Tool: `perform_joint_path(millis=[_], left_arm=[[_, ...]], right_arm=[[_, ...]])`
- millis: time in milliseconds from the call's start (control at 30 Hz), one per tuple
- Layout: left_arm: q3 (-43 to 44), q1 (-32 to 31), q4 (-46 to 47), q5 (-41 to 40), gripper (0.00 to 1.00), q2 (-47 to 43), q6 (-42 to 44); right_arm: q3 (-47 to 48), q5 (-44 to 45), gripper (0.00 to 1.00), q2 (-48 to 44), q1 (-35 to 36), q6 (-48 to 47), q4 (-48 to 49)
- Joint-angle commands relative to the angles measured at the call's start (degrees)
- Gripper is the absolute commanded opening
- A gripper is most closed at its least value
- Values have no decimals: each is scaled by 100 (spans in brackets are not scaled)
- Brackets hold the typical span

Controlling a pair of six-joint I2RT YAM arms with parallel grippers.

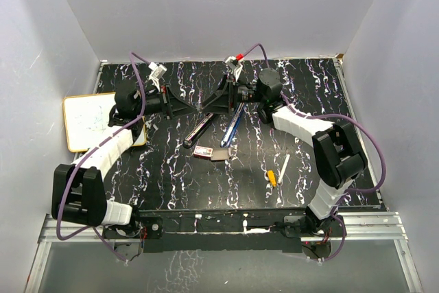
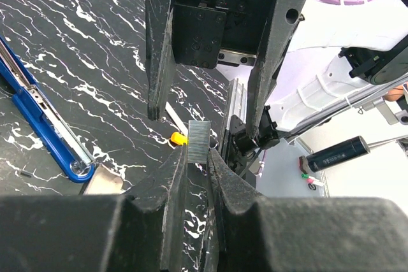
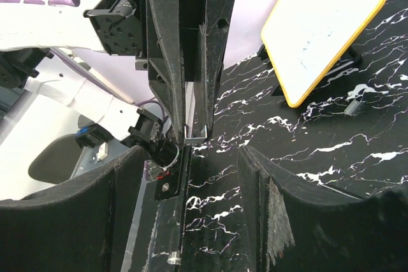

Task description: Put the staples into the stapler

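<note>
The left gripper is clamped tight on a grey staple strip, which stands upright out of its 2 fingertips. Facing it tip to tip, the right gripper gapes about half open and holds nothing, its fingers apart on either side of the strip's line. Both meet above the back of the table. Below them lie a black stapler and a blue stapler, side by side. The staple box sits just in front of them, its tray pulled out. A pen lies to the right, a whiteboard at the left edge.
</note>
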Motion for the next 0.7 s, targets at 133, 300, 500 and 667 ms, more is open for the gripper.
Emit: perform_joint_path(millis=[133,300,500,667], left_arm=[[-85,-74,461,160,0,-33,-277],[-136,-92,462,149,0,-45,-276],[-147,-97,462,151,0,-31,-253],[-183,-99,481,156,0,-36,-251]], right_arm=[[329,32,60,-5,124,142,330],[434,30,53,216,160,197,308],[465,3,46,241,169,226,308],[456,7,48,231,170,281,380]])
